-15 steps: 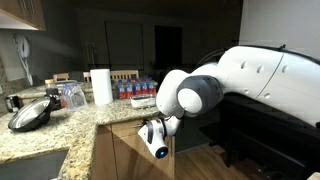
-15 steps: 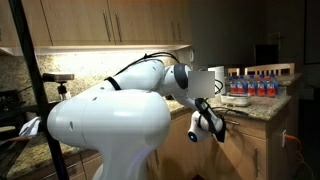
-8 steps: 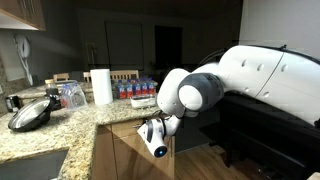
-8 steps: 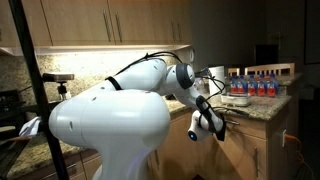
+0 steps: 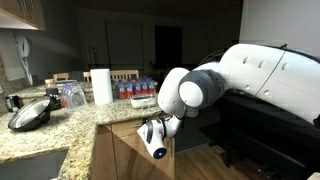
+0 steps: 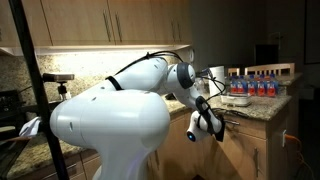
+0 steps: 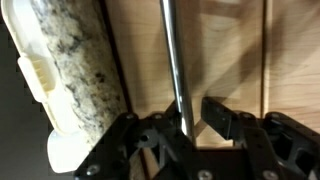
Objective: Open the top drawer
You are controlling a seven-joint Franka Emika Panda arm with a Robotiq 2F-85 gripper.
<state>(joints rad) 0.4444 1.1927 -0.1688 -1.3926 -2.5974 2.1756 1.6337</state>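
Note:
The top drawer [image 7: 235, 50] is a light-wood front under the granite countertop edge [image 7: 80, 70]. Its slim silver bar handle [image 7: 172, 60] runs up the wrist view. My gripper [image 7: 192, 122] straddles the handle's lower end. One finger lies against the bar and the other stands a small gap away. The drawer is slightly open. In both exterior views the gripper [image 5: 153, 136] [image 6: 208, 127] sits just below the counter edge at the drawer front [image 5: 122, 133]. The arm hides part of the drawer there.
On the granite counter [image 5: 60, 128] stand a paper towel roll [image 5: 101, 87], a pack of water bottles [image 5: 135, 89] [image 6: 258, 83], a glass bowl [image 5: 72, 95] and a dark pan [image 5: 30, 115]. Upper cabinets [image 6: 110, 22] hang above. A black tripod pole [image 6: 35, 90] stands near the arm.

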